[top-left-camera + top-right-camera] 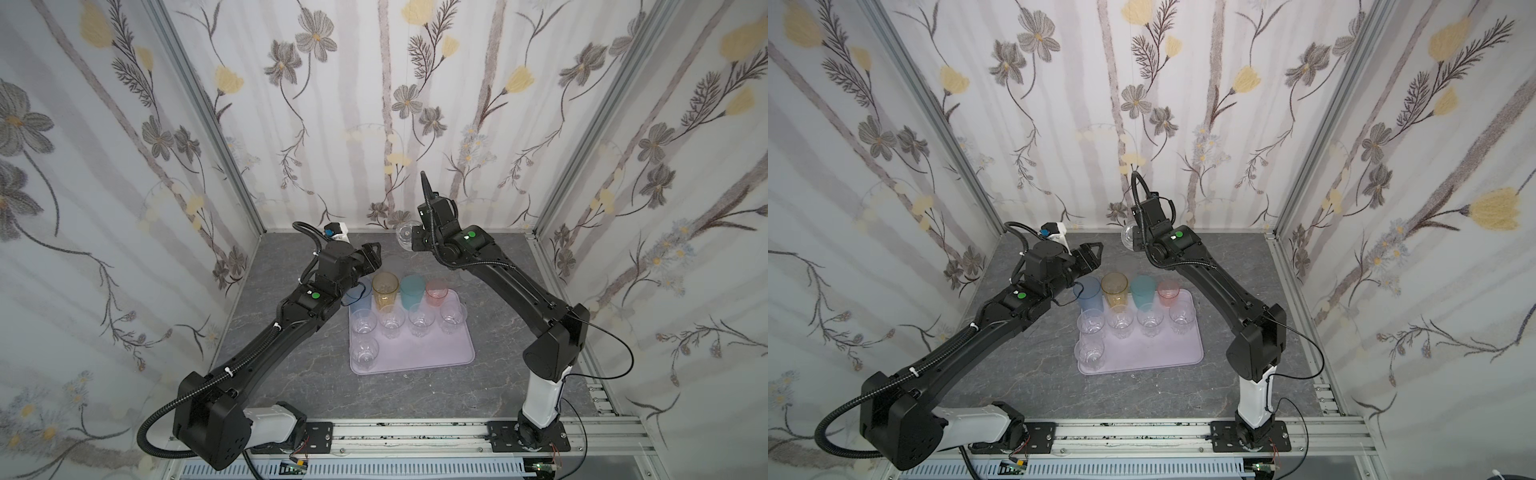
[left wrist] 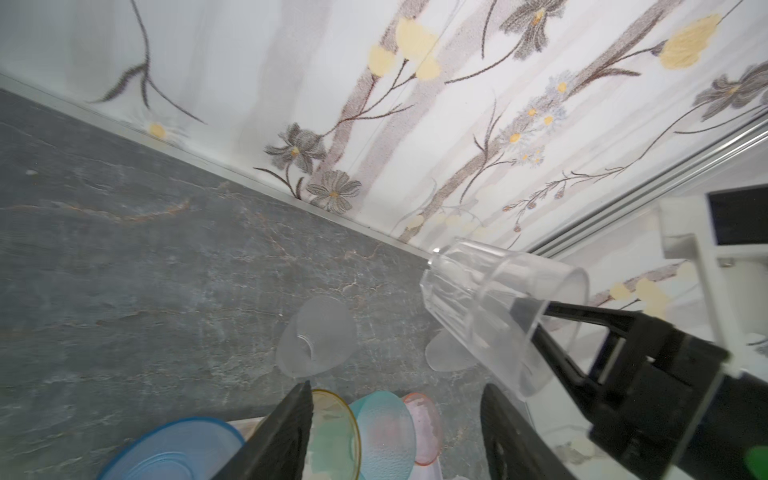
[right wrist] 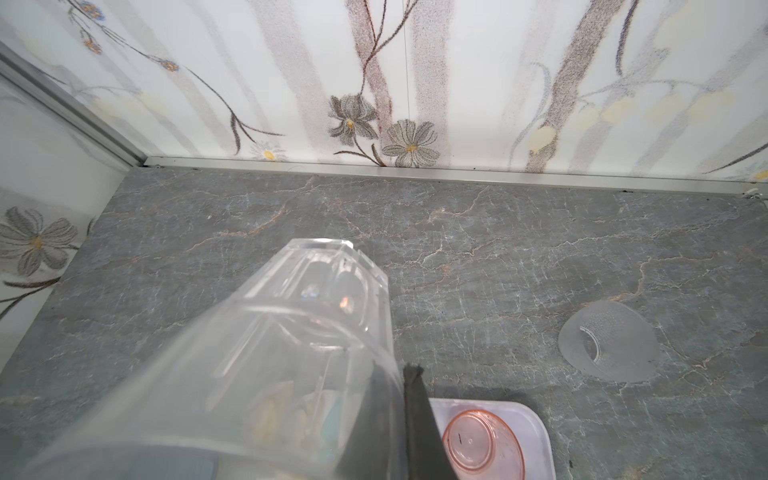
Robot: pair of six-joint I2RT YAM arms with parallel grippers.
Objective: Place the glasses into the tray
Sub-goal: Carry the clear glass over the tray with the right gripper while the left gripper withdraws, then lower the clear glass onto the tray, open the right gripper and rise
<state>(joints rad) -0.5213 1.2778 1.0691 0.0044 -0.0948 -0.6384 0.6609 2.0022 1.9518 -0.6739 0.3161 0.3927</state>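
Observation:
The lilac tray (image 1: 432,353) (image 1: 1163,349) holds a back row of blue (image 1: 359,293), amber (image 1: 384,286), teal (image 1: 411,291) and pink (image 1: 436,293) glasses. Several clear glasses (image 1: 420,322) stand in front of them. My left gripper (image 1: 377,255) (image 2: 397,386) hovers open and empty above the back left of the tray. My right gripper (image 1: 415,239) (image 3: 401,374) is raised near the back wall. It is shut on the wall of a tilted clear glass (image 1: 404,237) (image 3: 316,332), one finger inside and one outside.
Two frosted glasses (image 2: 316,336) (image 2: 449,353) lie on the grey table behind the tray; the right wrist view shows one of them (image 3: 609,347). Flowered walls close the back and both sides. The left arm hides part of the blue glass in both top views.

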